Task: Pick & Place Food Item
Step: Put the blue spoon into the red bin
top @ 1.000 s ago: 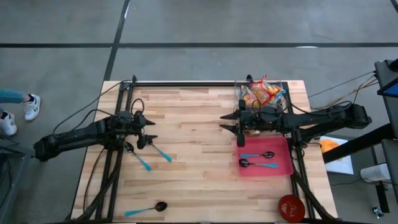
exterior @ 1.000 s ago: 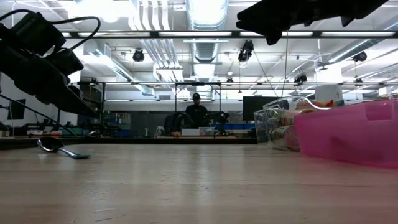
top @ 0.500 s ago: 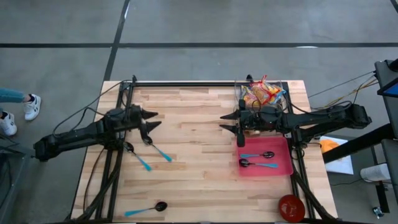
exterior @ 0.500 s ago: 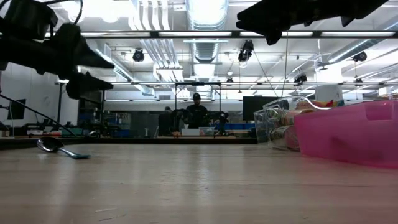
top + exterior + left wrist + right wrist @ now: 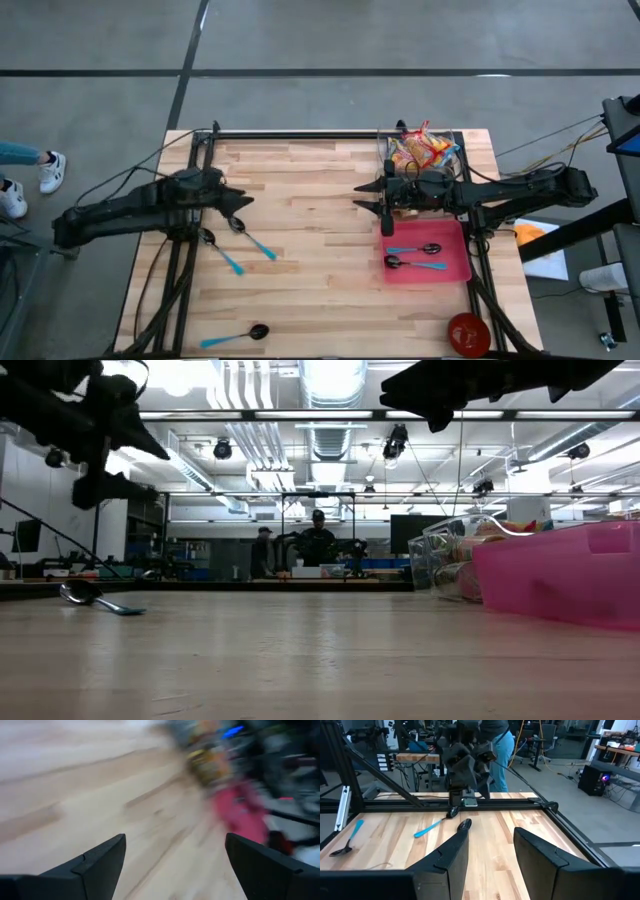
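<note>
The food items, orange and yellow snack packets, lie in a clear container at the table's far right. My right gripper hovers open beside that container, above the table, pointing toward the table's left; nothing is between its fingers. My left gripper is open and empty over the table's left part, high above two blue-handled spoons. It points toward the table's right. In the left wrist view the scene past its fingers is blurred.
A pink tray on the right holds two spoons. A red bowl sits at the near right corner. A third spoon lies near the front edge. A black frame runs along the far edge. People show in the room beyond.
My left gripper has risen well above the table and rolled about its own pointing line, so its two fingers now stand one over the other. It has stayed open. The spoons beneath it lie where they were.
</note>
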